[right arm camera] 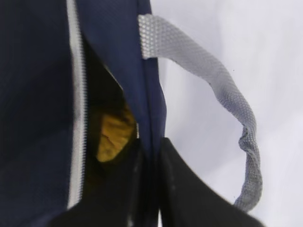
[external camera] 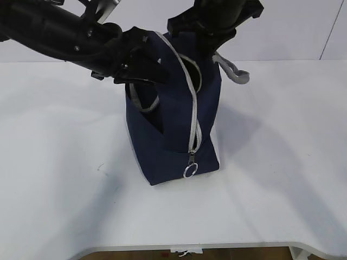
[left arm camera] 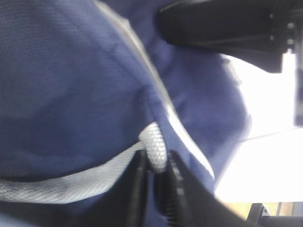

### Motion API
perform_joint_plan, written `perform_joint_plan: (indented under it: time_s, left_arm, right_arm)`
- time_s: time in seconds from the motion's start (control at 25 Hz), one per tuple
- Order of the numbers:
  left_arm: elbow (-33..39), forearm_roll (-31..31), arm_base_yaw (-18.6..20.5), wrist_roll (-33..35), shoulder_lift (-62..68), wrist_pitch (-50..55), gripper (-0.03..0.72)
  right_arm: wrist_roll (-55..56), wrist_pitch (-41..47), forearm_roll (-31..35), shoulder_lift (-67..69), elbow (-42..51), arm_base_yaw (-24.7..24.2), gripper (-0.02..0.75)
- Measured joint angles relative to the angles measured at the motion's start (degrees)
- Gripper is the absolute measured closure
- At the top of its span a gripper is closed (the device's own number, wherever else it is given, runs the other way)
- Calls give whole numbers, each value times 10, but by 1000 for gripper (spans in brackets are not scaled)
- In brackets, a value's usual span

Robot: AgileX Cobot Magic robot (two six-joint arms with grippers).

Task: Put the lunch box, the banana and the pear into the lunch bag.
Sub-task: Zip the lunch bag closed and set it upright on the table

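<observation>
Lunch bag (external camera: pixel 168 138) stands upright near the middle of the white table (external camera: pixel 59 179), zipper (external camera: pixel 193 116) mostly undone, ring pull (external camera: pixel 190 171) hanging low at the front. Both arms come in from the top of the exterior view and meet the bag's upper rim, one per side. Left gripper (left arm camera: pixel 155 184) is clenched on the rim edge w/ the grey trim and a bit of the handle (left arm camera: pixel 154 149) pinched between its fingers (left arm camera: pixel 137 189); the bag's navy fabric fills most of the left wrist view. Right gripper (right arm camera: pixel 149 184) is clamped on the opposite rim, a fold of blue fabric squeezed between the two black fingers (right arm camera: pixel 184 189). The other handle (right arm camera: pixel 222 90) loops free to the right of that rim, over bare table. Through the gap beside the zipper tape, the right wrist view shows sth yellow (right arm camera: pixel 113 135) inside the bag (too little visible to tell banana from pear). Lunch box can't be made out inside.
</observation>
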Motion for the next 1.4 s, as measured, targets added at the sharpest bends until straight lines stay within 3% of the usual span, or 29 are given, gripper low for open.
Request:
perform_joint_plan:
  time_s: [0.2,0.32,0.72,0.96,1.2,1.4]
  left_arm:
    - [0,0,0,0,1,6,463]
    - [0,8,5,0,1,26,432]
    - [-6,61,71,-38,-41,94,378]
    - [-8,86,76,-54,-48,171,344]
    - [-16,189,76,-108,-74,202,342]
    - [-32,288,76,-169,-97,209,343]
  right_arm:
    - [5,-6,7,0,0,0,421]
    - [5,-6,17,-1,0,0,356]
    - [6,-7,55,-54,0,0,337]
    - [-3,-7,114,-75,0,0,337]
    - [-30,-7,135,-123,65,0,337]
    - [-34,-8,122,-189,179,0,337]
